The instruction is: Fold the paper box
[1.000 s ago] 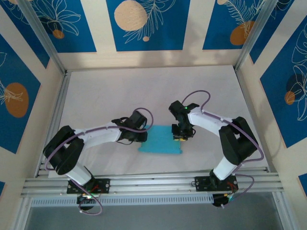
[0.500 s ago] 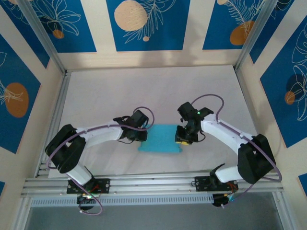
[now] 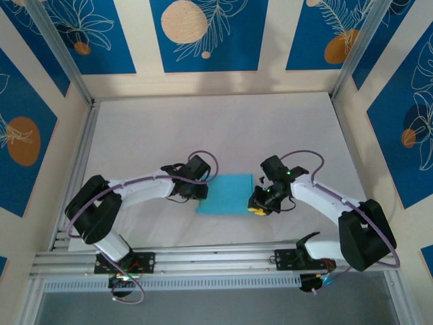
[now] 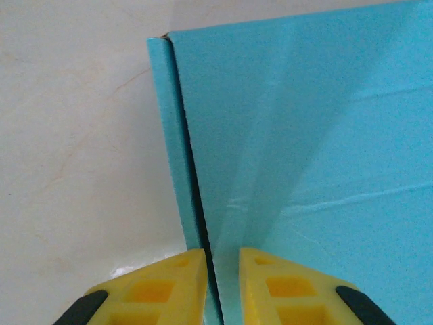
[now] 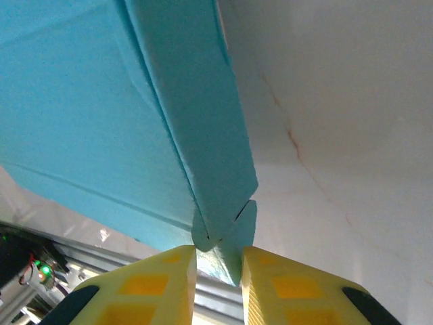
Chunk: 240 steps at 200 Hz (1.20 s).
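The paper box point(image 3: 226, 195) lies flat and light blue on the white table, between both arms. My left gripper point(image 3: 203, 191) sits at its left edge. In the left wrist view the narrow side wall of the paper box point(image 4: 169, 135) runs down between the yellow fingertips point(image 4: 169, 284), and my left gripper point(image 4: 222, 274) is shut on that edge. My right gripper point(image 3: 257, 205) is at the box's near right corner. In the right wrist view a small rounded flap of the paper box point(image 5: 233, 230) shows between the part-open jaws of my right gripper point(image 5: 218, 264).
The white table point(image 3: 203, 128) stretches away behind the box. An aluminium rail point(image 3: 216, 257) runs along the near edge, with a slanted rail point(image 3: 78, 162) on the left. Blue-patterned walls point(image 3: 203, 34) close in the back and sides.
My right gripper has slid from the box's right edge toward me, down to the near right corner, its elbow swinging out to the right. The left arm and the box have stayed still.
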Each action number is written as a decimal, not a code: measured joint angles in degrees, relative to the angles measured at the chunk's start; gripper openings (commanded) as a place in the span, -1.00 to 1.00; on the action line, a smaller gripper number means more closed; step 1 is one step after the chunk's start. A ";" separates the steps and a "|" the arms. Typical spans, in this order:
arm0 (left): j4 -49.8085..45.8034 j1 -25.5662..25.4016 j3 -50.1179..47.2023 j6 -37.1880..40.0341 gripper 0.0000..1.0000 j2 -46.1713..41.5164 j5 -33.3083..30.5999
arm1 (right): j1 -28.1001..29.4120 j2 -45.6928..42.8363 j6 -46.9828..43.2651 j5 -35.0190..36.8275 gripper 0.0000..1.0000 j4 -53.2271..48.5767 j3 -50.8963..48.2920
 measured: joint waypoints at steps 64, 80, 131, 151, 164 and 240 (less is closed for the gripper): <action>-2.84 -0.26 1.14 0.59 -0.33 -0.83 -0.61 | 0.48 -0.83 -2.05 5.44 -0.03 -4.20 2.62; -4.11 -0.24 1.14 1.14 -0.27 -3.04 -0.57 | -0.26 -4.35 -3.19 6.25 0.02 -6.56 4.96; -4.87 0.52 2.08 2.45 -0.12 -9.88 -0.57 | -3.54 -3.72 -5.92 6.69 0.03 -8.87 9.75; -3.58 2.19 1.07 2.62 -0.15 -10.05 -0.28 | -5.46 0.39 -7.67 5.44 0.03 -6.97 9.94; -1.81 4.24 -0.76 2.60 -0.18 -9.46 0.90 | -6.49 3.13 -9.03 3.91 0.04 -4.74 9.94; 14.78 9.60 -11.39 2.49 -0.33 -5.01 10.56 | -8.61 11.96 -13.70 -3.65 0.09 9.92 9.75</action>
